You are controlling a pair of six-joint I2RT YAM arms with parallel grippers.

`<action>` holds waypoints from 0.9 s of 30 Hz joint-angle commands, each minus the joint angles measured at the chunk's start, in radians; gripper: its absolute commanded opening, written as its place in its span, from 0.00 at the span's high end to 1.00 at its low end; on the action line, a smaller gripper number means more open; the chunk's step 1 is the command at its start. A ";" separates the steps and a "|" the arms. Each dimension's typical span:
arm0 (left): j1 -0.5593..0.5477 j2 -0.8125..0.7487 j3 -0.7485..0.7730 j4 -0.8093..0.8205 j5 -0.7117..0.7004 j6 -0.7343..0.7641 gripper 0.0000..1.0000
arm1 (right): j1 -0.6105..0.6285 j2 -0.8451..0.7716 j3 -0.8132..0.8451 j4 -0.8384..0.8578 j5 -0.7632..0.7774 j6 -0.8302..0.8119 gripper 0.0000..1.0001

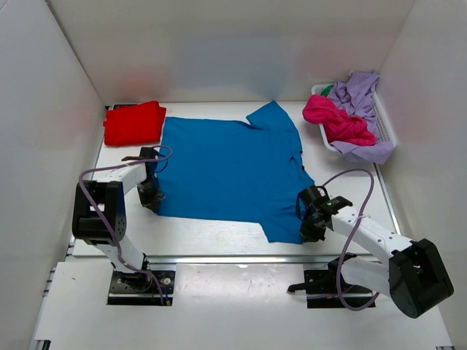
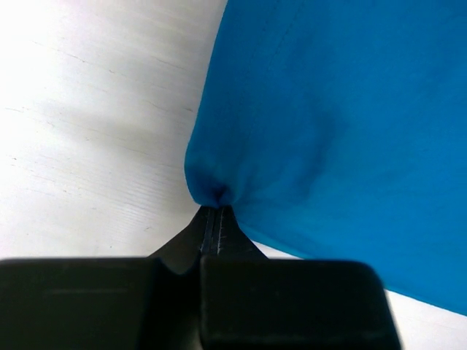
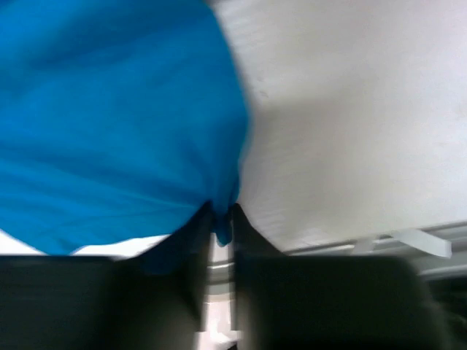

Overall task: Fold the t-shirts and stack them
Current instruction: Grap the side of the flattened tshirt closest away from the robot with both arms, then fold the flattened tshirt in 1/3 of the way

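Blue t-shirt (image 1: 230,168) spread flat (near corners pinched).

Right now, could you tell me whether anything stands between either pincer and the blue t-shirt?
Nothing visible does: the left pincer and right pincer each pinch a near corner of the blue t-shirt.

Bright, even light — glare top-left in left wrist view, right wrist view perhaps motion-blurred.
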 commanded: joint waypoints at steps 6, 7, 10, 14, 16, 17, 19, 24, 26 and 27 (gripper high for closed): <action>0.007 -0.139 0.051 -0.043 0.024 0.019 1.00 | 0.029 -0.056 0.118 -0.101 0.070 -0.040 1.00; 0.006 -0.166 0.065 -0.052 0.029 0.019 1.00 | 0.040 -0.076 0.193 -0.171 0.081 -0.060 1.00; 0.013 -0.245 0.108 -0.084 0.055 0.019 1.00 | 0.017 -0.134 0.366 -0.270 0.072 -0.144 1.00; 0.004 -0.263 0.198 -0.146 0.049 0.015 1.00 | -0.121 -0.159 0.485 -0.325 -0.005 -0.284 1.00; -0.007 -0.262 0.208 -0.170 0.046 0.016 1.00 | -0.150 -0.172 0.471 -0.318 -0.010 -0.313 1.00; 0.005 -0.269 0.191 -0.154 0.047 0.013 1.00 | -0.158 -0.176 0.453 -0.319 -0.005 -0.319 1.00; 0.007 -0.288 0.163 -0.152 0.061 0.013 1.00 | -0.155 -0.188 0.433 -0.315 -0.030 -0.330 1.00; 0.019 -0.335 0.099 -0.170 0.026 0.033 1.00 | -0.083 -0.235 0.399 -0.331 -0.115 -0.338 1.00; 0.026 -0.349 0.082 -0.182 0.020 0.044 1.00 | -0.047 -0.254 0.405 -0.350 -0.128 -0.331 1.00; 0.027 -0.355 0.065 -0.179 0.011 0.045 1.00 | -0.038 -0.266 0.410 -0.357 -0.141 -0.345 1.00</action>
